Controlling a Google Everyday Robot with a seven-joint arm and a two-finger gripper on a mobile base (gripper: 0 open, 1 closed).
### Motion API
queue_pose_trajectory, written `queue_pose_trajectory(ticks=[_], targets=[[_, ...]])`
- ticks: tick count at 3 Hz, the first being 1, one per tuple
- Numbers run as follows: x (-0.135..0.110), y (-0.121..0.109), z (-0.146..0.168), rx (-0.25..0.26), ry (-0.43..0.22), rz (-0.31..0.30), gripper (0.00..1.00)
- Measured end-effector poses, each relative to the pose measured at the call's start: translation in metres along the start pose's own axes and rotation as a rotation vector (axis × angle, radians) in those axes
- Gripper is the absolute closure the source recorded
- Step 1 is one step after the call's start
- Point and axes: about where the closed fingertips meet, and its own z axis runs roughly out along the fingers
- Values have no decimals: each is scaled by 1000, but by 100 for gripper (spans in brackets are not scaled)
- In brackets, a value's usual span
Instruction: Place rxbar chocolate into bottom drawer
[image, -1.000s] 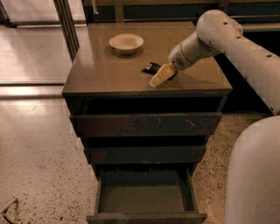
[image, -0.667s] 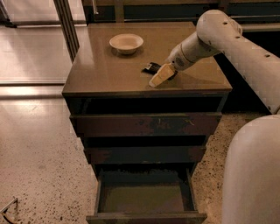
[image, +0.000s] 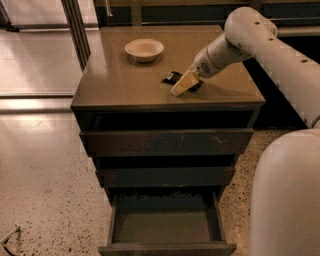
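The rxbar chocolate (image: 172, 77), a small flat black-wrapped bar, lies on the brown cabinet top (image: 120, 82), right of centre; both its ends show past the gripper. My gripper (image: 183, 83) with cream-coloured fingers is down on the cabinet top directly over the bar, reaching in from the right. The bottom drawer (image: 165, 227) is pulled out at the foot of the cabinet, with a dull greenish floor and nothing in it.
A round cream bowl (image: 144, 49) stands at the back middle of the cabinet top. Two upper drawers (image: 165, 142) sit slightly ajar above the open one. My white arm (image: 270, 45) spans the right side. Metal posts (image: 75, 30) stand at the back left on a speckled floor.
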Motion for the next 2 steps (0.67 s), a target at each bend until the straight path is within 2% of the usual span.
queue_pose_trajectory(ticks=[1,2], targets=[[-3,1,-5,0,0,0,100],[-3,1,-5,0,0,0,100]])
